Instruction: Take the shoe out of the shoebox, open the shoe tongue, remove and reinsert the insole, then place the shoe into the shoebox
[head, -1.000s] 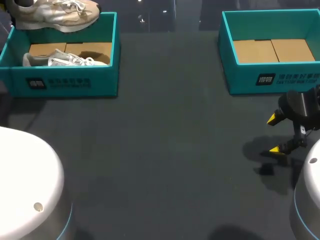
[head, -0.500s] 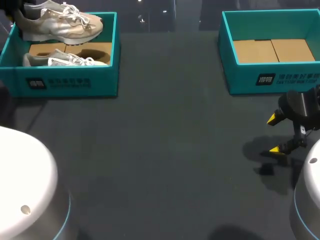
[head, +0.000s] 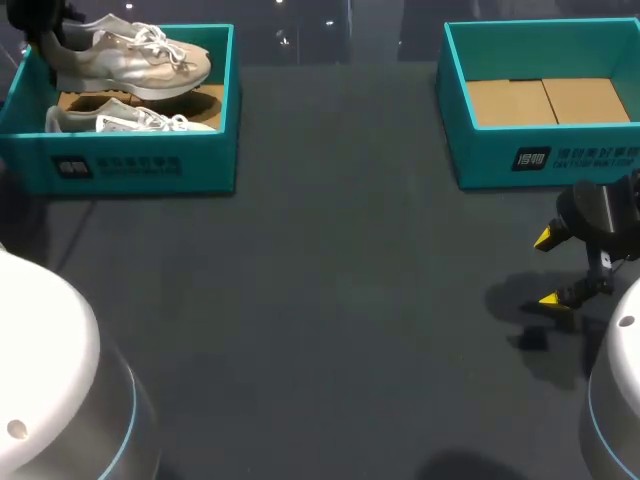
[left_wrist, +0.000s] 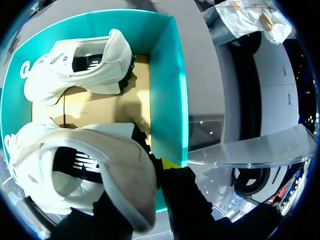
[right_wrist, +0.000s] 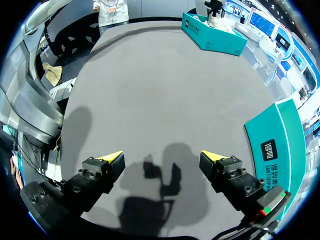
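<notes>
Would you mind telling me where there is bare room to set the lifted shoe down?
The bare stretch is the table between the left shoebox and the right shoebox. The right shoebox's floor is bare too. Crowded: the left shoebox, holding a second shoe, and around the right gripper.

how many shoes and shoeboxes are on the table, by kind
shoes: 2, the lifted shoe and the shoe in the box
shoeboxes: 2, the left shoebox and the right shoebox
total: 4
</notes>
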